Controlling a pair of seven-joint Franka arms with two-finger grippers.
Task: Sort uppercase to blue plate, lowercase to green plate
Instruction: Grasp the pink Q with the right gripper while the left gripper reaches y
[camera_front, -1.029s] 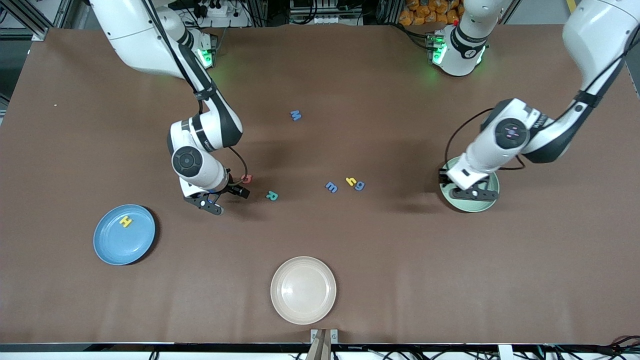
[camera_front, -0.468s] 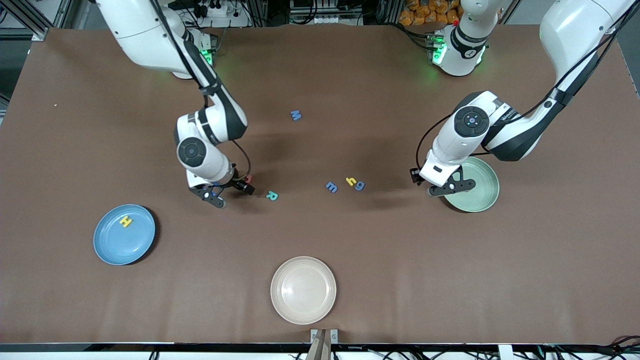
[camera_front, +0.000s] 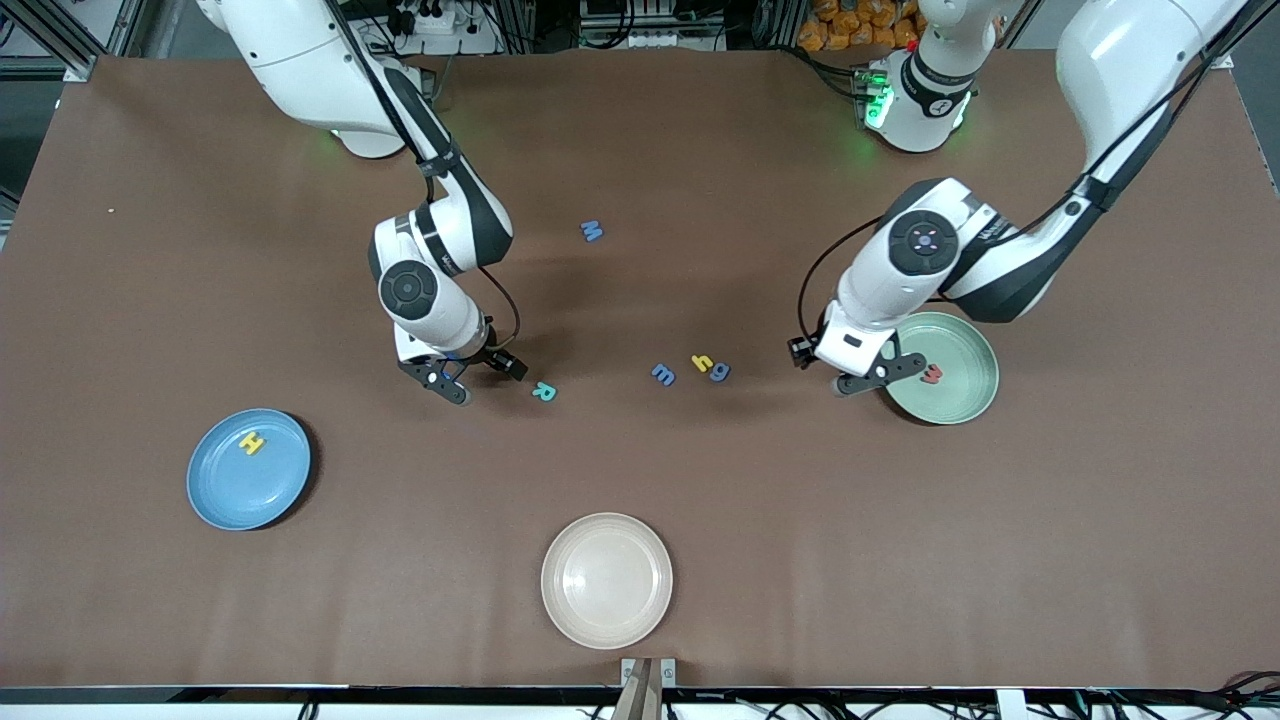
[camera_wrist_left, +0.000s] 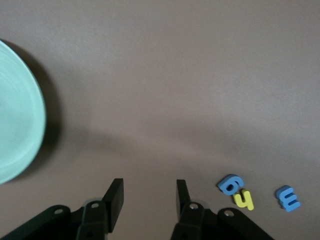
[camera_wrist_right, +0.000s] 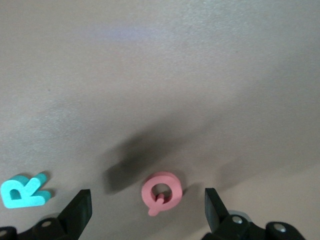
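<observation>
Right gripper (camera_front: 463, 378) hangs low over the desk (camera_front: 150, 300) with jaws spread wide and empty; in the right wrist view the red Q (camera_wrist_right: 161, 192) lies flat on the desk directly between the fingers, teal R (camera_wrist_right: 23, 191) just beside it toward the left arm's end. In the front view the Q is hidden under the gripper, R (camera_front: 542, 392) shows clear. Left gripper (camera_front: 862, 375) is over the desk just beside the green plate (camera_front: 965, 398), jaws part open, nothing between them. Red w (camera_front: 931, 374) sits in the green plate. Yellow H (camera_front: 251, 441) sits in the blue plate (camera_front: 215, 490). Blue lowercase m (camera_front: 662, 374), yellow h (camera_front: 702, 363) and blue g (camera_front: 719, 371) lie mid-desk, h and g touching, m near; blue M (camera_front: 591, 231) lies farther from the camera, well apart. Cream plate (camera_front: 606, 580) holds nothing. Handling guess: letters look like thin foam, very light, soft, a bit squashy, not fragile, not slippery; a light pinch should do, a hard squeeze just deforms them. Lying flat, so fingers need to come right down to the desk and close across the outer edges. For the Q, pinch across the round ring, clear of the tail. h and g touching: taking one will likely nudge the other.
</observation>
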